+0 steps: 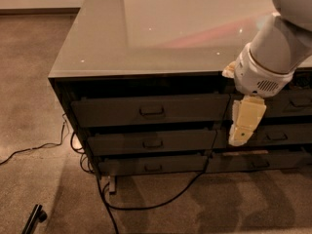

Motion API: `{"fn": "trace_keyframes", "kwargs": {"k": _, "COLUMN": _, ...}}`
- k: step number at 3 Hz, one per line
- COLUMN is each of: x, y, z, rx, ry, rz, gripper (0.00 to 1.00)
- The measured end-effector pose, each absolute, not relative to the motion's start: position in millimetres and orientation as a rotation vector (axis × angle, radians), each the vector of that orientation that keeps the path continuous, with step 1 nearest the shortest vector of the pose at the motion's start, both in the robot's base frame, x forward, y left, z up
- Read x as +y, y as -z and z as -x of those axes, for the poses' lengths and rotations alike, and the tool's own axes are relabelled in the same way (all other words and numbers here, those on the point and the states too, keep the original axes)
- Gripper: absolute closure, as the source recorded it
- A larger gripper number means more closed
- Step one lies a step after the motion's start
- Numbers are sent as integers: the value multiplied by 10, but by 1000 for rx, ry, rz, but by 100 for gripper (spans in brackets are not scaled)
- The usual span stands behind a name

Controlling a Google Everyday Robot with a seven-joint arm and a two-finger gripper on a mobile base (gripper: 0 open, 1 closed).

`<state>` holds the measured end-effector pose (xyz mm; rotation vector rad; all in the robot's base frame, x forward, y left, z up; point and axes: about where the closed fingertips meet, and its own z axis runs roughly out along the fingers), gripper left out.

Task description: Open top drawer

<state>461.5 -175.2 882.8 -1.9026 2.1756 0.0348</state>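
The cream plastic fingers (246,123) hang pointing down from the white robot arm (273,52), just below the front edge of the glossy grey bench (146,33), toward its right end. I cannot tell whether they are parted or closed. The wide dark grey top drawer (112,112) lies under that edge, its right end just beside the fingers. Its small loop handle (152,111) sits well apart to their left.
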Motion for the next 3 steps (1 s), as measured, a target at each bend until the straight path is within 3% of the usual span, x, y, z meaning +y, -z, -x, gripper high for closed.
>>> {"fn": "trace_keyframes", "kwargs": {"k": 3, "x": -1417, "y": -8355, "z": -4806, "rx": 2034, "ry": -69, "rz": 1992, "gripper": 0}}
